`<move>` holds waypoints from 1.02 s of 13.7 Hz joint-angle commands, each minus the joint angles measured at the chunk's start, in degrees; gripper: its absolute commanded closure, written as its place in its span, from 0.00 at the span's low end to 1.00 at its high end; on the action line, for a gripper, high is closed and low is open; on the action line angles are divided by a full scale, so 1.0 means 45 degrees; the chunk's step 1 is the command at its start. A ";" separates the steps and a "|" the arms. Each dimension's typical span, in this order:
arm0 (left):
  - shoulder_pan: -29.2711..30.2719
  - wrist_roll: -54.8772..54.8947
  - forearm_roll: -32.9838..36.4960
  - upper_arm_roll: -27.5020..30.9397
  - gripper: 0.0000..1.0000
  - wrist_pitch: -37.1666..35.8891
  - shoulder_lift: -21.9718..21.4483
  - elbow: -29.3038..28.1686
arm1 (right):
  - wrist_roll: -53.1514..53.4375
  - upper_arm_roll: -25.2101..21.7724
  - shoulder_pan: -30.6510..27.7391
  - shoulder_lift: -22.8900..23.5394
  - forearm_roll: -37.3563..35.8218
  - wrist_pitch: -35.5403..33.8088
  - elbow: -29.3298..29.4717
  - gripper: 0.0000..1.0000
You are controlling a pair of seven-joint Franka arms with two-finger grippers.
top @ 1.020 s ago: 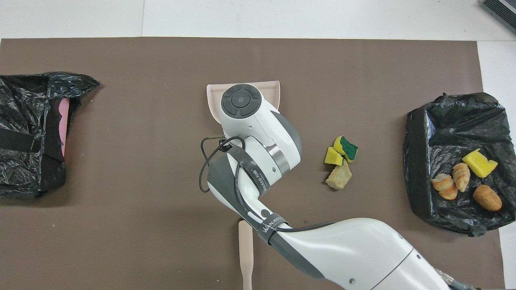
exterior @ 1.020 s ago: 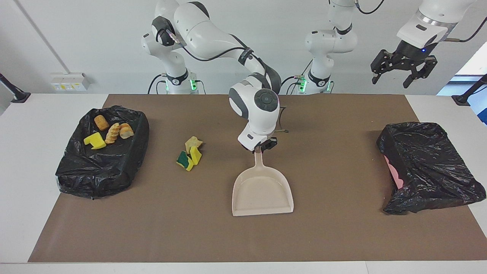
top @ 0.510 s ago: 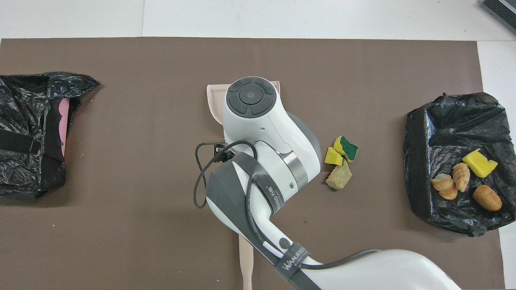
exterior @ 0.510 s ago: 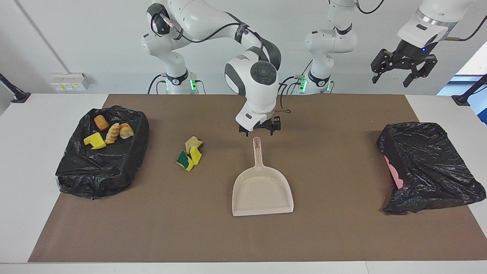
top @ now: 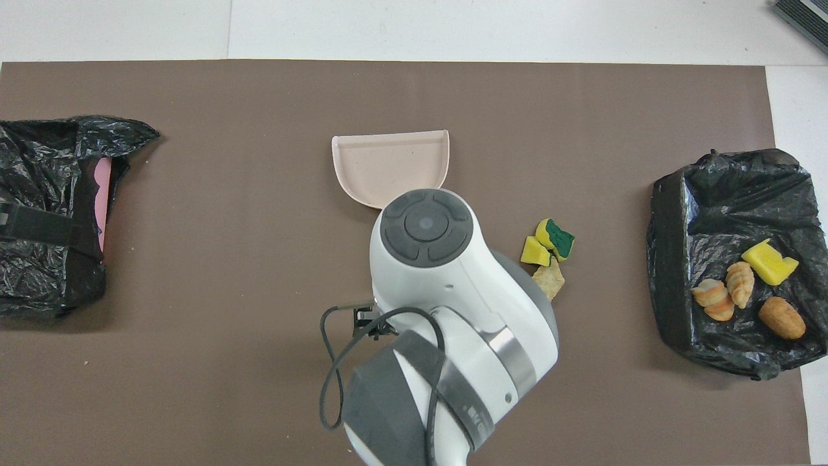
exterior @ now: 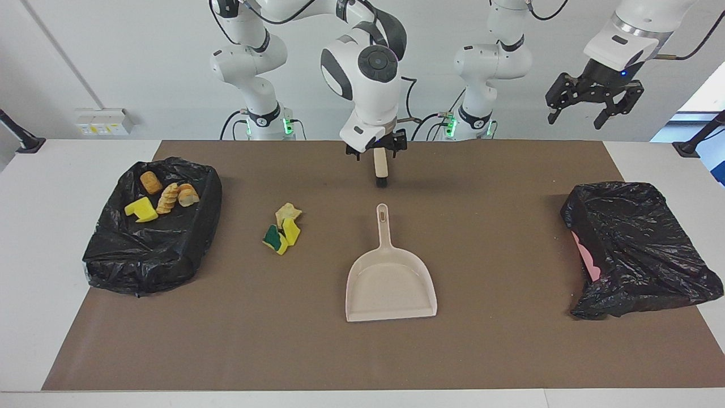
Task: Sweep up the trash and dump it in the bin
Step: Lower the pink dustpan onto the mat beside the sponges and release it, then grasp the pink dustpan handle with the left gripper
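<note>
Loose trash (exterior: 283, 229) (top: 546, 249), two yellow-green sponge pieces and a tan chunk, lies on the brown mat between the dustpan and the bin. More trash (exterior: 161, 198) (top: 744, 288) sits inside the black-lined bin (exterior: 147, 255) (top: 686, 213) at the right arm's end. The beige dustpan (exterior: 391, 283) (top: 388, 165) rests flat, handle toward the robots. My right gripper (exterior: 376, 150) stands open over the beige brush (exterior: 380, 169), holding nothing; in the overhead view its own wrist hides it. Over the left arm's end, my left gripper (exterior: 586, 113) waits open, raised high.
A second black-bagged bin (exterior: 640, 249) (top: 45, 213) lies tipped on its side at the left arm's end, a pink edge showing. The brown mat (exterior: 510, 351) covers most of the white table.
My right gripper opened and let go of the dustpan handle, then rose and drew back toward the robots, uncovering the brush. The dustpan stays where it was set.
</note>
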 commanded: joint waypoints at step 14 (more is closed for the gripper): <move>-0.4570 -0.4264 0.0268 -0.0074 0.00 0.5541 0.3083 -0.1811 | 0.2136 0.0046 0.4133 -0.4293 0.1479 0.7166 -0.9685 0.00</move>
